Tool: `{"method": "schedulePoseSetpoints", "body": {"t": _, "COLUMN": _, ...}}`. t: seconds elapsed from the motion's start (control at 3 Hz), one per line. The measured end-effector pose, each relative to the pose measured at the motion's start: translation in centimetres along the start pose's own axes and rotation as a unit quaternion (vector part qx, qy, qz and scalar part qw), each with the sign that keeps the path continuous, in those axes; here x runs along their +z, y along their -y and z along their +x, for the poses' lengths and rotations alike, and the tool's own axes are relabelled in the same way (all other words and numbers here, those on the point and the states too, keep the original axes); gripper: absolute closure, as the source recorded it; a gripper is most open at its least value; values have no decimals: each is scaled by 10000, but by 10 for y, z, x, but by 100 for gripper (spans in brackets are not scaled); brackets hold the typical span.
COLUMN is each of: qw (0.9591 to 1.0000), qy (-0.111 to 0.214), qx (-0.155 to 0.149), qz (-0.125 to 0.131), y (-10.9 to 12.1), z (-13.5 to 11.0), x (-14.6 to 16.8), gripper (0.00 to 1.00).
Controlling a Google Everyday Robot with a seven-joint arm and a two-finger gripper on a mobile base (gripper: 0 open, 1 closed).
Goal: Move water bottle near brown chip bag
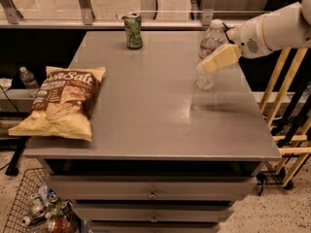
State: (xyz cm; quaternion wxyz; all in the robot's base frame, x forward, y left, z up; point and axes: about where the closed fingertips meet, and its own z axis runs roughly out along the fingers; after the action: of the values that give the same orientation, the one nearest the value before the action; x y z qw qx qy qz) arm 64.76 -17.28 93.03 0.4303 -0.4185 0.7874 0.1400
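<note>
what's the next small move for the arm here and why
Probably settle the gripper onto the water bottle and secure a grasp before any travel. The gripper sits level with the bottle's midsection near the right side of the table, but a firm hold cannot be confirmed. The bottle stands upright, far from the brown chip bag lying at the left edge.

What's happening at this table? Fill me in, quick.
The robot's arm stretches in from the right side of the picture, and its hand is at the middle of the water bottle. The bottle stands upright near the right back part of the table. The brown chip bag lies flat at the left front edge, far from the bottle, so the bottle has not yet been brought to it. A green can stands at the back edge.
</note>
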Motion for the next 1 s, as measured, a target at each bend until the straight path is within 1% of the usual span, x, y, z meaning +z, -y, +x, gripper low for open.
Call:
{"method": "schedulePoseSetpoints", "body": {"t": 0.33, "qw": 9998, "qy": 158, "qx": -30, "qz": -129, "y": -1, "z": -9, "x": 11, "gripper": 17}}
{"method": "schedulePoseSetpoints", "body": {"t": 0.67, "qw": 9985, "qy": 456, "qx": -87, "qz": -281, "y": -5, "z": -21, "x": 9, "gripper": 41}}
{"method": "schedulePoseSetpoints", "body": {"t": 1.0, "qw": 9949, "qy": 875, "qx": -220, "qz": -456, "y": -9, "z": -39, "x": 6, "gripper": 64}}
